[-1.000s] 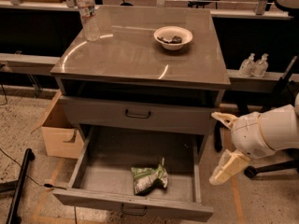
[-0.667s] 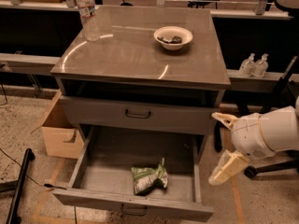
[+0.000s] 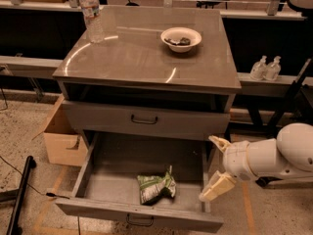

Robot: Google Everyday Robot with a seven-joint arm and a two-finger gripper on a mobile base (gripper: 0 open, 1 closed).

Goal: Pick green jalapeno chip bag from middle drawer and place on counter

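Observation:
The green jalapeno chip bag [image 3: 156, 186] lies crumpled in the front middle of the open middle drawer [image 3: 98, 207], the cabinet's lowest. My gripper [image 3: 215, 166] is at the drawer's right side, to the right of the bag and apart from it. Its two cream fingers [image 3: 216, 187] are spread wide, one up and one down, with nothing between them. The counter [image 3: 137, 58] is the glossy grey-brown top of the cabinet above.
A white bowl [image 3: 181, 38] and a water bottle [image 3: 91, 13] stand on the counter. The drawer above [image 3: 144, 119] is closed. A cardboard box [image 3: 61, 136] sits on the floor at the left. Two small bottles [image 3: 266, 68] stand on a ledge at the right.

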